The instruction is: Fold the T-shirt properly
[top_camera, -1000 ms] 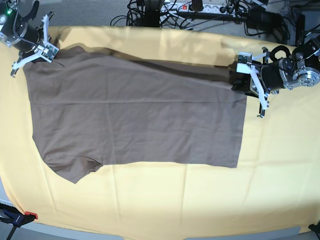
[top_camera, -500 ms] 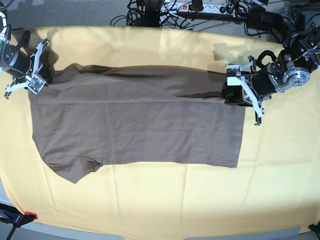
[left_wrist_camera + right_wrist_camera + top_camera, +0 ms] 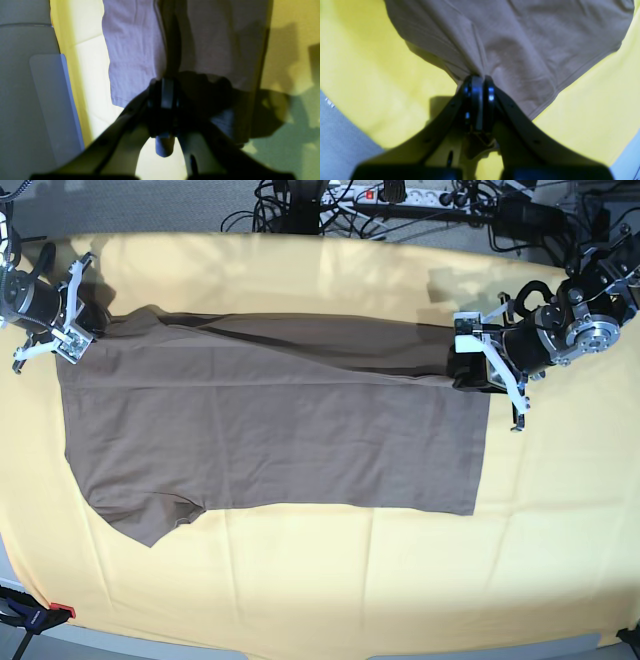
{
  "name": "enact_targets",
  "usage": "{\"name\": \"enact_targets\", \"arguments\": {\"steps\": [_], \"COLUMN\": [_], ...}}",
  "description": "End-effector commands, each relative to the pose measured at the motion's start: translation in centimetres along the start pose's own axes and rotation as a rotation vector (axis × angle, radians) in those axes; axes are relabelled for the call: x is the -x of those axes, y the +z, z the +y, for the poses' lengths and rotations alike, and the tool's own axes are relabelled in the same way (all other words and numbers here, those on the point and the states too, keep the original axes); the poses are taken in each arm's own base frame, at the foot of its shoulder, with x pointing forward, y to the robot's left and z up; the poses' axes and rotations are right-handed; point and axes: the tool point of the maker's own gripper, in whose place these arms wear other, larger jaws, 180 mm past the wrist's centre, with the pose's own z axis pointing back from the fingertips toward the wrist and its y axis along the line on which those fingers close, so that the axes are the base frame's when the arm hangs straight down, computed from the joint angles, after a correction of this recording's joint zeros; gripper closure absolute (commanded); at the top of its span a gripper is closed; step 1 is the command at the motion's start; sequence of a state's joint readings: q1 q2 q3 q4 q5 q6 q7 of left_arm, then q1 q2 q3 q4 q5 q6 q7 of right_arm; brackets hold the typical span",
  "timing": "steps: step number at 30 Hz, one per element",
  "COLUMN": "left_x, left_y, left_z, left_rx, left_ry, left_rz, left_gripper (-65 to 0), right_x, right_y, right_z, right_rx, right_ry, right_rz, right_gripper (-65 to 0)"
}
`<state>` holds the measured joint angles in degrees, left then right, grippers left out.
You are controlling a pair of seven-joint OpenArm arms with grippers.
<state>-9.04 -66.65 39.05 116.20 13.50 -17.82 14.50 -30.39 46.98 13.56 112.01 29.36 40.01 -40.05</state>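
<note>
The taupe-brown T-shirt [image 3: 270, 430] lies spread across the yellow cloth [image 3: 330, 580], its far long edge lifted into a band between both grippers. My right gripper [image 3: 95, 323], at the base view's left, is shut on the shirt's far left corner; the right wrist view shows fabric [image 3: 510, 45] fanning out from the closed jaws [image 3: 478, 82]. My left gripper [image 3: 462, 365], at the base view's right, is shut on the far right corner, with the cloth [image 3: 135, 50] pinched at its tips [image 3: 166, 85]. One sleeve [image 3: 150, 520] lies flat at the near left.
Cables and a power strip [image 3: 385, 195] lie behind the table's far edge. A red-handled clamp [image 3: 40, 615] grips the near left corner. Grey floor [image 3: 25, 100] shows beyond the cloth's edge in the left wrist view.
Both grippers have drawn the shirt's far edge toward the near side and lowered it, the right gripper drifting left. The held edge now sags a little more.
</note>
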Motion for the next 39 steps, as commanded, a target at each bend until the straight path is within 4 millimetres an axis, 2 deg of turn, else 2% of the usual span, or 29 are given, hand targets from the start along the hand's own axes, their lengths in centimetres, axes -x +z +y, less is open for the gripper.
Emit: {"name": "enact_targets", "arguments": {"steps": [1, 7, 11, 17, 20, 23, 26, 27, 30, 31, 36, 39], "left_x": [0.4, 0.9, 0.6, 0.9, 0.2, -0.9, -1.0, -1.0, -1.0, -1.0, -1.0, -1.0], "left_y": [0.6, 1.6, 2.5, 4.4, 5.3, 5.4, 5.4, 5.4, 5.5, 5.5, 5.5, 5.5], "left_z": [1.0, -0.4, -2.5, -5.1, -6.4, -6.4, -6.4, -6.4, -6.6, -6.6, -6.6, -6.6], "left_rx": [-0.022, 0.067, 0.197, 0.362, 0.444, 0.447, 0.447, 0.447, 0.452, 0.453, 0.453, 0.453], "left_ry": [-0.019, -0.058, -0.081, -0.073, -0.032, 0.008, 0.009, 0.009, 0.012, 0.014, 0.014, 0.014], "left_rz": [0.011, 0.005, -0.039, -0.066, -0.108, -0.164, -0.166, -0.166, -0.167, -0.169, -0.168, -0.168], "left_gripper": [0.0, 0.0, 0.0, 0.0, 0.0, 0.0, 0.0, 0.0, 0.0, 0.0, 0.0, 0.0], "right_x": [-0.7, 0.3, 0.7, 3.3, 3.9, 4.2, 4.2, 4.0, 3.6, 3.4, 2.9, 3.0], "right_y": [0.7, 1.3, 1.7, 2.6, 2.7, 2.8, 2.8, 2.8, 2.8, 2.8, 2.8, 3.1], "right_z": [-0.6, 1.5, 2.2, 3.4, 4.2, 4.6, 4.6, 4.7, 5.1, 5.3, 6.0, 8.0], "right_rx": [0.009, -0.09, -0.142, -0.192, -0.215, -0.225, -0.226, -0.231, -0.254, -0.263, -0.298, -0.369], "right_ry": [0.021, -0.026, -0.043, -0.013, -0.017, -0.02, -0.02, -0.025, -0.043, -0.049, -0.075, -0.119], "right_rz": [-0.004, 0.105, 0.133, 0.243, 0.261, 0.265, 0.265, 0.259, 0.235, 0.226, 0.198, 0.185], "right_gripper": [0.0, 0.0, 0.0, 0.0, 0.0, 0.0, 0.0, -4.3, -28.6, -33.4, -34.6, -34.5]}}
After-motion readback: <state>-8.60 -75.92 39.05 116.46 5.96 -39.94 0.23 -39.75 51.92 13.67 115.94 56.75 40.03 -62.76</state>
